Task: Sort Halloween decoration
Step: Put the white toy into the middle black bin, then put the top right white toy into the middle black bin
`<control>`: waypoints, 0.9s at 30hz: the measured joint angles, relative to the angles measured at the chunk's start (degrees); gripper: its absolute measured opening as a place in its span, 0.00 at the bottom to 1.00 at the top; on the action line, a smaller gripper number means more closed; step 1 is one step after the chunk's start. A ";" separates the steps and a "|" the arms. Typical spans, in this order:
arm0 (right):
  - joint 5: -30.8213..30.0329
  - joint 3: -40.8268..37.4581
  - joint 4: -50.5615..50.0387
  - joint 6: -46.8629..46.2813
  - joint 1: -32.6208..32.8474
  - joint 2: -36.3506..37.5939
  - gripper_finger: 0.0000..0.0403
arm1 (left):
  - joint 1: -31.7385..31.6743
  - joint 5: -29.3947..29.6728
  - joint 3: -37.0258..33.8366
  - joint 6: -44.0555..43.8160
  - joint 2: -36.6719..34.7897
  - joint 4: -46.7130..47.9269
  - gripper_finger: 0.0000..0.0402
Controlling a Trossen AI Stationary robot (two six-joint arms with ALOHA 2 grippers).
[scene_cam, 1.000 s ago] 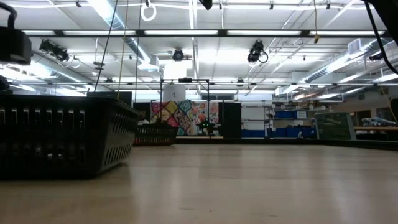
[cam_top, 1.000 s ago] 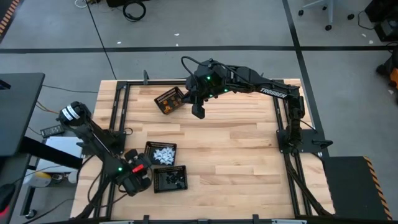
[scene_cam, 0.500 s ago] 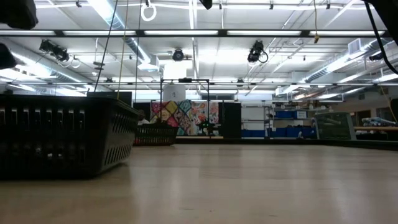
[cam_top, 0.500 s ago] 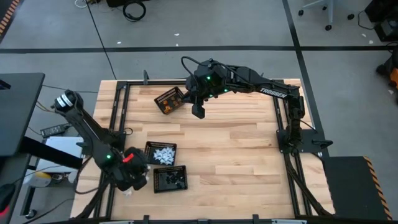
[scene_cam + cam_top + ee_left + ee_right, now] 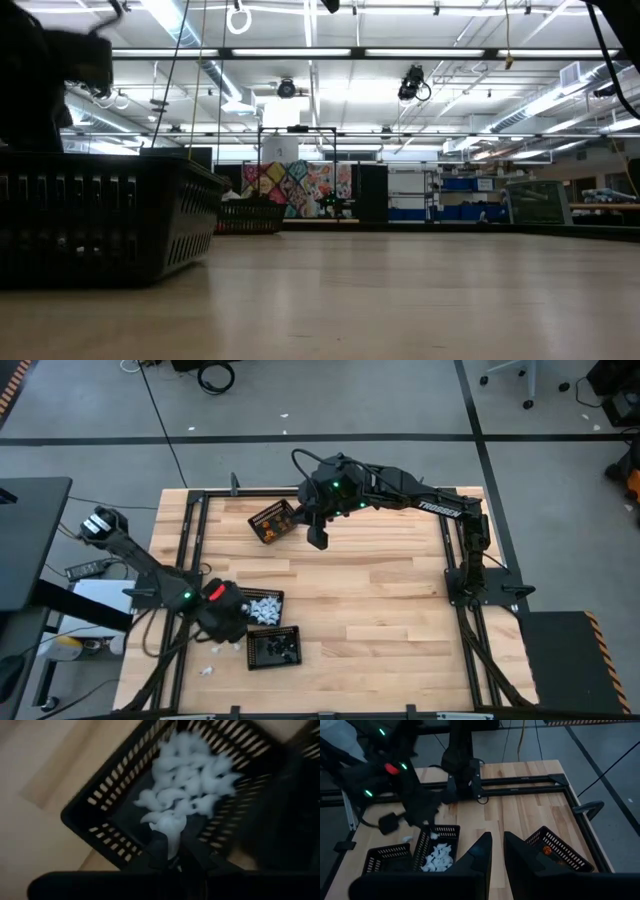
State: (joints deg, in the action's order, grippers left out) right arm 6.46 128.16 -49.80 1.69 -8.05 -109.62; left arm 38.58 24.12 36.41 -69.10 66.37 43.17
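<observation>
White toy piece (image 5: 170,827) sits pinched in my left claw (image 5: 172,851), just over the near rim of the basket (image 5: 95,800) of white pieces (image 5: 187,780). I should let it go here now. My right claw (image 5: 498,851) waits, nearly closed and empty.

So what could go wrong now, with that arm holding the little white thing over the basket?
The left gripper pinches a white piece above the basket of white pieces, close to its rim. Released off-centre, it might bounce out. A few white bits already lie outside by the table's edge, so strays seem likely.
</observation>
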 joint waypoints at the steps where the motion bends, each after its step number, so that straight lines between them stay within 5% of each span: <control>1: 0.00 0.00 0.33 0.00 0.00 -0.02 0.13 | -1.56 -1.61 -1.15 0.96 0.00 -1.40 0.10; 5: 0.00 0.00 0.75 -0.01 0.00 -0.02 0.13 | -6.90 -6.88 -4.37 4.04 0.02 -6.64 0.12; 17: 0.02 -0.01 0.40 -0.03 0.00 0.00 0.13 | -10.96 -8.84 -1.83 10.72 -0.35 -6.94 0.39; 27: -0.61 -0.02 -1.35 -0.01 -0.02 -0.01 0.13 | 6.42 -7.51 0.76 8.59 -3.47 -7.89 0.38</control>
State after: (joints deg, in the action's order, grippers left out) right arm 5.85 128.14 -51.16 1.67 -8.08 -109.63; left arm 45.00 16.61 37.17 -60.51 62.90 35.28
